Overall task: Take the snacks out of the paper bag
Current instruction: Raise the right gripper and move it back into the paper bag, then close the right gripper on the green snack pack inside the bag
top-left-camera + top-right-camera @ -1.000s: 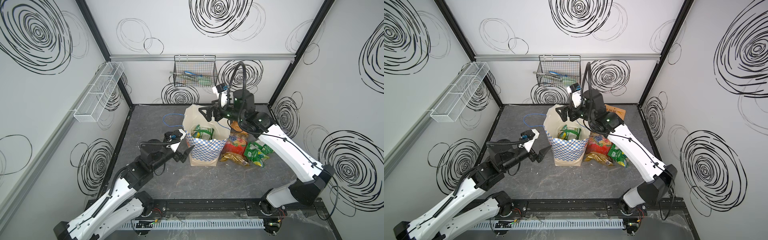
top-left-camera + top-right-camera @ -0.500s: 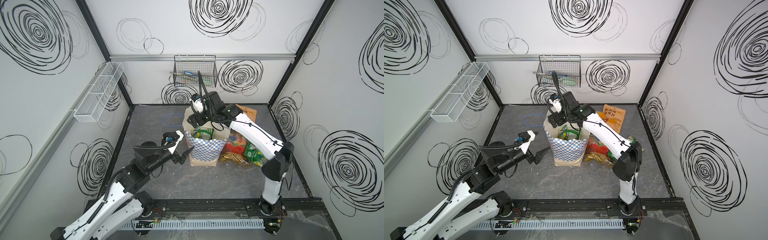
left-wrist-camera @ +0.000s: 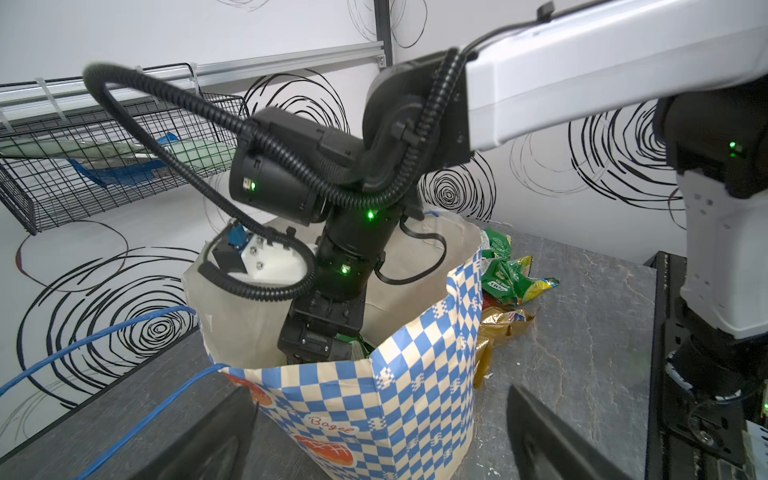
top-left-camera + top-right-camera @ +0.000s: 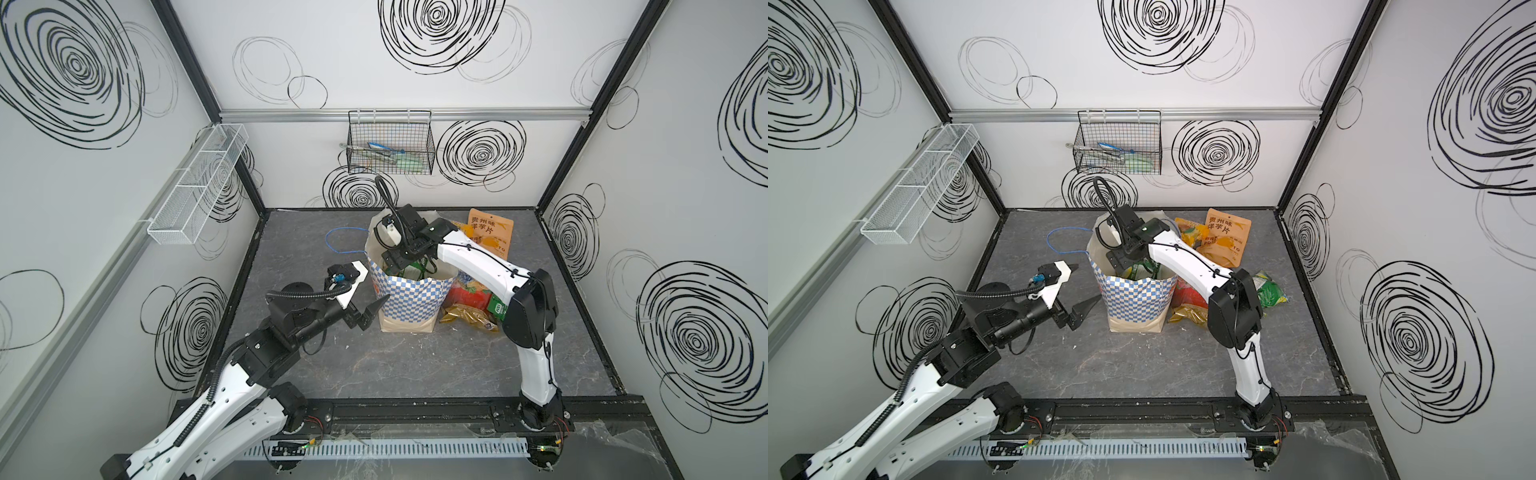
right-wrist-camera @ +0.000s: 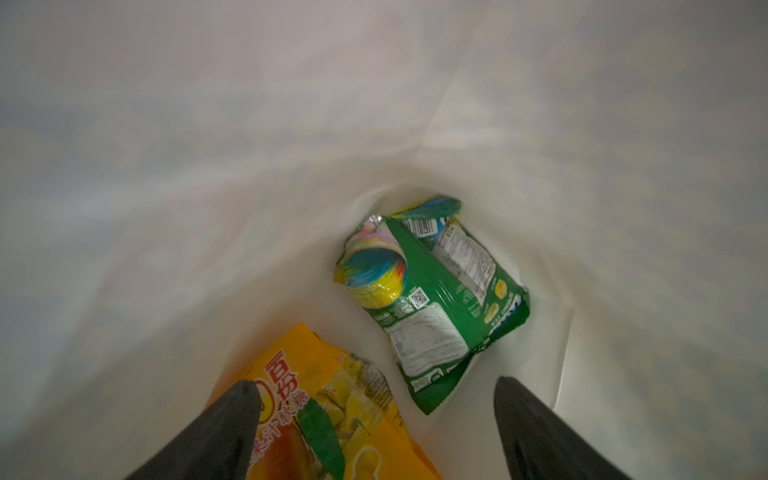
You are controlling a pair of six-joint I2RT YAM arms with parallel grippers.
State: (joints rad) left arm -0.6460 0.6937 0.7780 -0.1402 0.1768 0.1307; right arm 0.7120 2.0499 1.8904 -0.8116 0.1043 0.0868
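right fingers [image 5: 216, 436] apart inside paper bag [image 4: 409, 299]

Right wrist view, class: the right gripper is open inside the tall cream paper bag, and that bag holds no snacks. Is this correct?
No. The right gripper is open inside the tall cream paper bag, but the bag is not empty: the right wrist view shows a green foil packet and a yellow-orange plastic packet inside it.

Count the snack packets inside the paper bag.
2. A yellow-orange packet lies closest to the open right gripper. A green packet lies beyond it, with a rainbow swirl printed on its end. More may be hidden underneath.
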